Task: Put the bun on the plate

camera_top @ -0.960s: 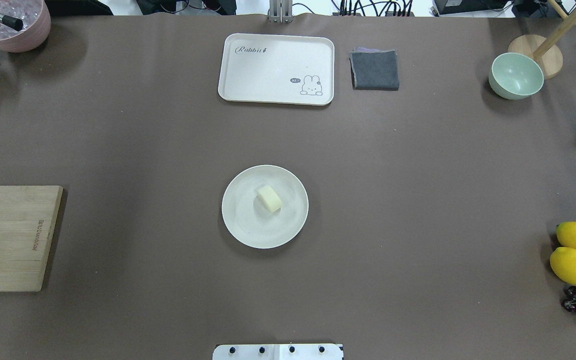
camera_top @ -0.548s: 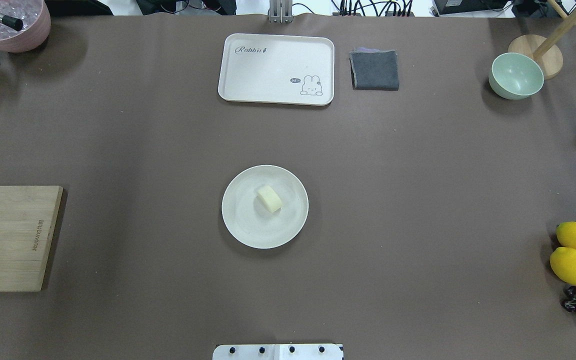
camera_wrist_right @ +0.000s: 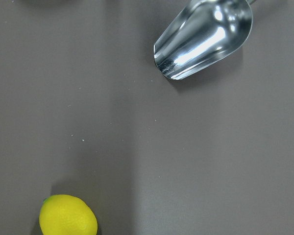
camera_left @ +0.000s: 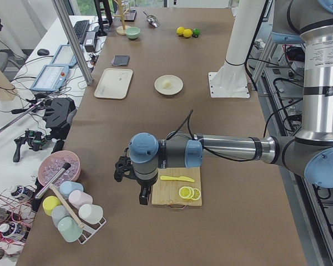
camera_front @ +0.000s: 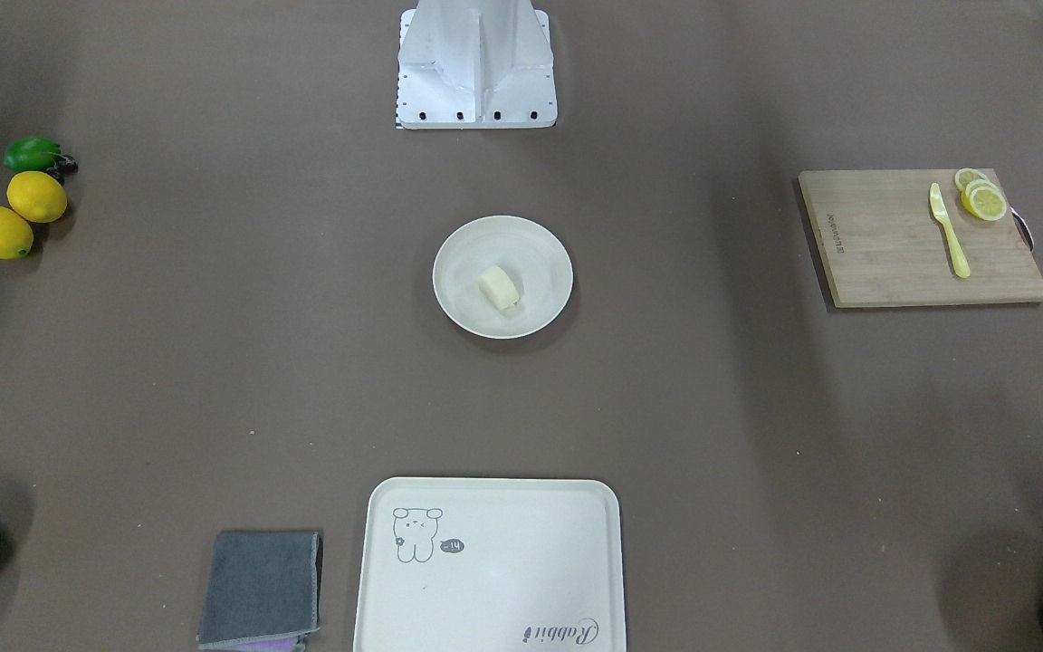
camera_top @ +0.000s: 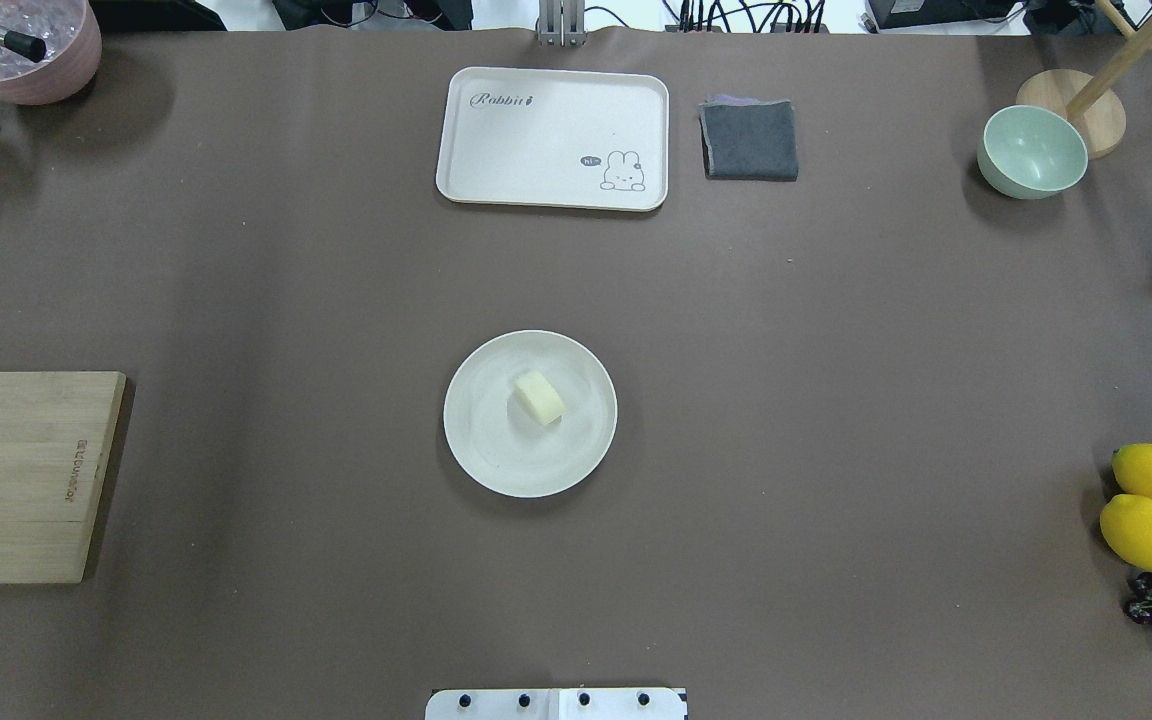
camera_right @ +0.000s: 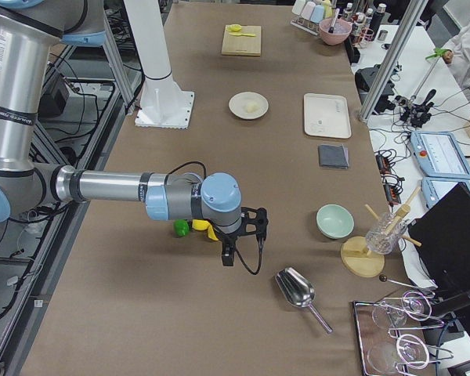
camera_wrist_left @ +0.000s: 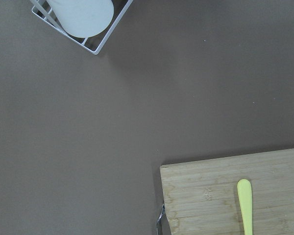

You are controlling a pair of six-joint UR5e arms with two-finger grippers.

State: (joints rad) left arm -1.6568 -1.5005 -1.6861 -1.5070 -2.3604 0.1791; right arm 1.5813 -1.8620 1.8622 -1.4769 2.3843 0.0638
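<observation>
One plate (camera_top: 481,450) at the centre of the worktop (camera_top: 836,350) carries one bun (camera_top: 539,397), a pale cream, rounded lump near its middle; one tray (camera_top: 552,138) lies beyond. The left gripper (camera_left: 121,169) and right gripper (camera_right: 255,222) hang over the worktop's ends; whether they are spread or pressed together cannot be told.

Reaches level with the silver-tubed, blue-capped left arm (camera_left: 227,148), well out from the white base column (camera_left: 243,33) — black two-finger left gripper (camera_left: 122,168) at its tip, jaws unreadable. Stretches the matching right arm (camera_right: 110,186) out likewise from that column — black right gripper (camera_right: 254,223) equally unreadable.
</observation>
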